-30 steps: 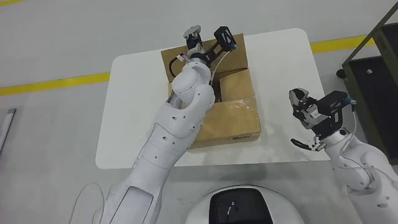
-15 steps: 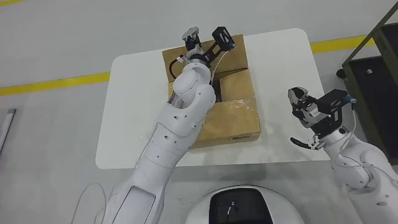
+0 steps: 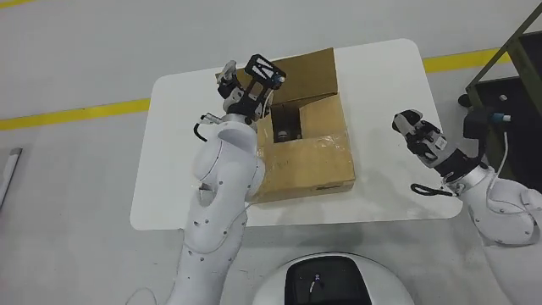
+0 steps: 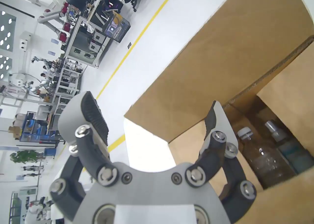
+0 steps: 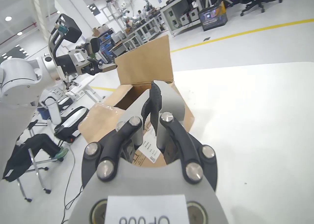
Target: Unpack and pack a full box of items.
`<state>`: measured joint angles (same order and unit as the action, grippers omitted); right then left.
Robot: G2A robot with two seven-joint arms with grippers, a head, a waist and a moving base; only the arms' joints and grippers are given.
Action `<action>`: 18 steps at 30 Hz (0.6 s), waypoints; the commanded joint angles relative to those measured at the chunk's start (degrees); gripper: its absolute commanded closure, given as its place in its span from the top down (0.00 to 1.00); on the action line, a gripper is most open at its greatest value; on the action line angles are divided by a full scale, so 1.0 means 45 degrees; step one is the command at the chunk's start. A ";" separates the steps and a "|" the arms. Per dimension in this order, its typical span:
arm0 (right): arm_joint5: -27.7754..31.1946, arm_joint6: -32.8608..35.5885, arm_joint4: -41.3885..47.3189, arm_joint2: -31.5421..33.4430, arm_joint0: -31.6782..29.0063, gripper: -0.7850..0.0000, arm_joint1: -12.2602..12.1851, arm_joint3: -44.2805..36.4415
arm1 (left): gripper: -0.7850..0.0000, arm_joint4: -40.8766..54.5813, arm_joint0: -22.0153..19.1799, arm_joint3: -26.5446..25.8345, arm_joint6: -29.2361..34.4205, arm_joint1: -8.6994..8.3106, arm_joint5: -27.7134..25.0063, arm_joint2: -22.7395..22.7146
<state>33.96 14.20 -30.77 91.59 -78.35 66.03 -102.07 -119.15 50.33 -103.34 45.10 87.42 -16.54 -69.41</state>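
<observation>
Two clear plastic bottles [image 4: 257, 158], probably light and slick, best gripped at the neck, sit in the brown cardboard box [image 3: 313, 157] on the white surface [image 3: 182, 161]; left claw [image 4: 150, 102] wide, right claw [image 5: 155, 97] closed

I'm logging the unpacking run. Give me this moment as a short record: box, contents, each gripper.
Box: cardboard box on white table, far flap raised, near part covered
Contents: bottles visible inside
Left gripper: open, at box's far left corner
Right gripper: shut, empty, over table's right side, apart from box
</observation>
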 commanded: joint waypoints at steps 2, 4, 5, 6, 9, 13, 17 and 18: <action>0.0790 0.0966 0.0719 -0.0221 0.0334 0.00 -0.0062 0.0142 | 1.00 -0.0062 0.1097 -0.1285 0.0167 -0.0095 -0.0029 -0.0482; 0.1286 0.1568 0.0899 -0.0400 0.0550 0.00 -0.0110 0.0221 | 1.00 0.0014 0.1707 -0.1948 0.0214 -0.0126 0.0300 -0.0782; 0.1526 0.1833 0.0979 -0.0498 0.0656 0.00 -0.0132 0.0251 | 1.00 -0.0005 0.1969 -0.2215 0.0230 -0.0138 0.0510 -0.0917; 0.1672 0.2042 0.0958 -0.0559 0.0736 0.00 -0.0153 0.0291 | 1.00 0.0028 0.2220 -0.2462 0.0209 -0.0143 0.0791 -0.1053; 0.1724 0.2211 0.0852 -0.0599 0.0798 0.00 -0.0172 0.0328 | 1.00 0.0030 0.2824 -0.2860 0.0145 -0.0156 0.1480 -0.1356; 0.1724 0.2211 0.0852 -0.0599 0.0798 0.00 -0.0172 0.0328 | 1.00 0.0558 0.3249 -0.3158 -0.0024 -0.0120 0.2145 -0.1425; 0.1724 0.2211 0.0852 -0.0599 0.0798 0.00 -0.0172 0.0328 | 1.00 0.0558 0.3249 -0.3158 -0.0024 -0.0120 0.2145 -0.1425; 0.1626 0.2179 0.0886 -0.0634 0.0760 0.00 -0.0169 0.0316 | 1.00 0.0558 0.3249 -0.3158 -0.0024 -0.0120 0.2145 -0.1425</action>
<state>41.66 24.12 -26.91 88.87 -74.80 65.25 -100.60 -116.63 64.96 -117.56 44.98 86.89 -6.88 -75.82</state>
